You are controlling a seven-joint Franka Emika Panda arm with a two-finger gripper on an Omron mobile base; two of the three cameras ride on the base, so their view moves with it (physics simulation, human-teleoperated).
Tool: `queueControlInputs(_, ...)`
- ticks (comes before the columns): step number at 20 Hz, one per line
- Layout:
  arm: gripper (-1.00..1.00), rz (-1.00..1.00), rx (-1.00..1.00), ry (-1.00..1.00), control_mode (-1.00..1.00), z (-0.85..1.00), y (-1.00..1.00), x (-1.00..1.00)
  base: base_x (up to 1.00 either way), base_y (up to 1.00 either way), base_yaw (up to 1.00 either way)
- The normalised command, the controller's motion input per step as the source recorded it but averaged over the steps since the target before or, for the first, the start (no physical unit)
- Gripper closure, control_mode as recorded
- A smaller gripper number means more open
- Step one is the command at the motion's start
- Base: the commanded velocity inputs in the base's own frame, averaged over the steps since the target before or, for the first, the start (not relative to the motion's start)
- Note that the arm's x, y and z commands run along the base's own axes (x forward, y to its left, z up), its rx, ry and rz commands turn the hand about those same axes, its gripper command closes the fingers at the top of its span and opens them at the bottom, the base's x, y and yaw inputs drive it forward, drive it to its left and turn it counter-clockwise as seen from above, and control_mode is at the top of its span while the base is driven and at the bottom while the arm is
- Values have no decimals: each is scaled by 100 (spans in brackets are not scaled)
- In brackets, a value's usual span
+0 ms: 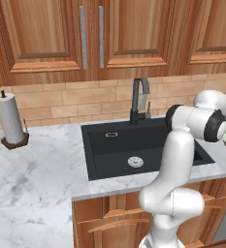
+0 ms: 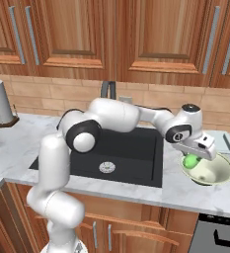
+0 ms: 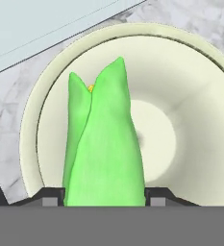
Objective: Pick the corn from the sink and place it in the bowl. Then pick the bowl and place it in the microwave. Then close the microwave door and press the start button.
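A: Starting at the left, we see a paper towel roll (image 1: 8, 117) standing upright on the marble counter (image 1: 32, 169), near the brick backsplash and well apart from everything else.

B: Agreed. Next along we have the black sink (image 1: 134, 145), with its round drain (image 1: 135, 162) in the basin floor and the dark faucet (image 1: 140, 99) behind it at the back edge.

A: Our arm reaches across over the sink toward the right. From the right base view we see the gripper (image 2: 193, 159) hanging above the bowl (image 2: 220, 175), which sits on the counter just right of the sink.

B: And the corn (image 2: 190, 161)? We see it green between the jaws, over the bowl's left side.

A: Yes. In the hand view the corn (image 3: 103, 144) stands between the two fingertips (image 3: 51, 197), its husk tip split to show a speck of yellow, and the bowl's pale inside (image 3: 180, 120) lies behind it. So we call the gripper clamped on the corn.

B: We cannot tell whether the corn touches the bowl's floor. Beyond the bowl's far rim a pale flat board (image 3: 46, 24) lies on the counter.
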Motion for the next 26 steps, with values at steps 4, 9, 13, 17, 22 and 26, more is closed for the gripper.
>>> queueControlInputs(4,100,9,0,0,-100,-9,-23,11,0,0,0)
queueControlInputs(9,100,9,0,0,-100,-24,-7,1,0,0,0)
queueControlInputs(13,100,10,0,0,-100,-25,-2,0,0,0,0)
queueControlInputs(17,100,9,0,0,-100,-14,0,4,0,0,0)
queueControlInputs(22,-100,7,0,-1,-100,-1,-12,15,0,0,0)
queueControlInputs(26,-100,5,0,0,-100,0,-10,18,0,0,0)
